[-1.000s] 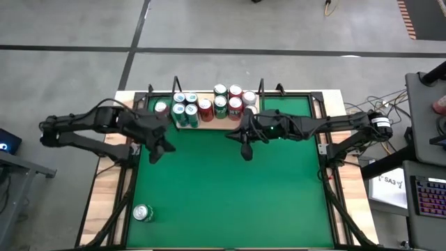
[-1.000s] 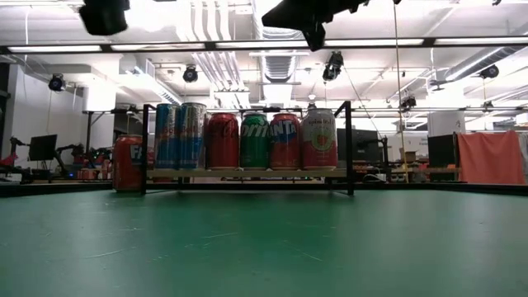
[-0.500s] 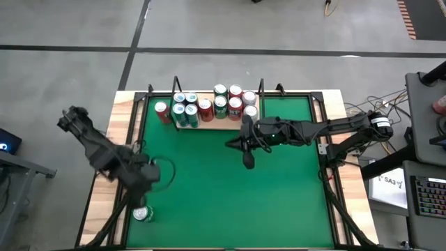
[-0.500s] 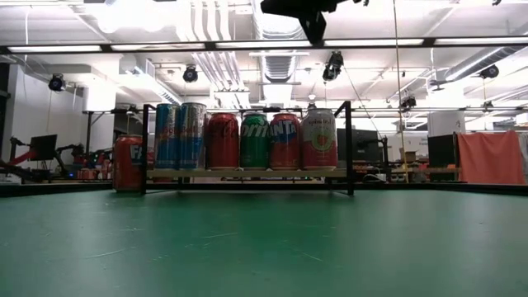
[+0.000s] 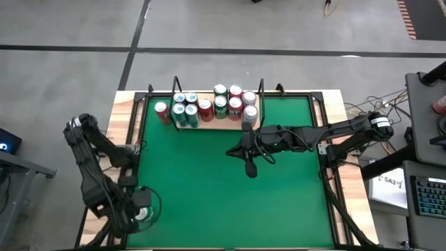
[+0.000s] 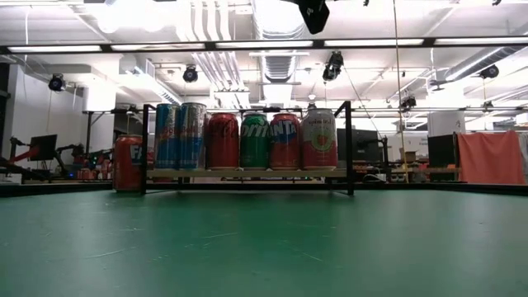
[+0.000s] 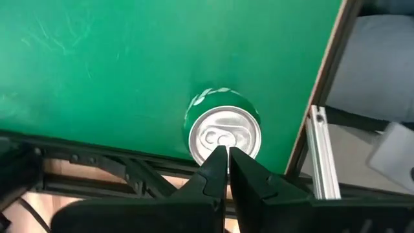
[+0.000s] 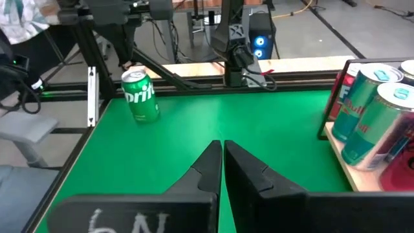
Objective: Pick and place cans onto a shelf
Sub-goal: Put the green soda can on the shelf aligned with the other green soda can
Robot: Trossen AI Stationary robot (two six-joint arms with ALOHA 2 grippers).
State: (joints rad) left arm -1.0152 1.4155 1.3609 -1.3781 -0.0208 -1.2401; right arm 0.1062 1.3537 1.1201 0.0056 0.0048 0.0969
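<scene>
Clearly, the left hand (image 7: 222, 155) hung pressed together right above the lone green can (image 5: 143, 213) at the bench's (image 5: 209, 181) near-left corner, far from the shelf (image 5: 224, 124). Descending unopened, it would likely topple it. The right hand (image 5: 251, 169), also pressed together, waited mid-bench.
</scene>
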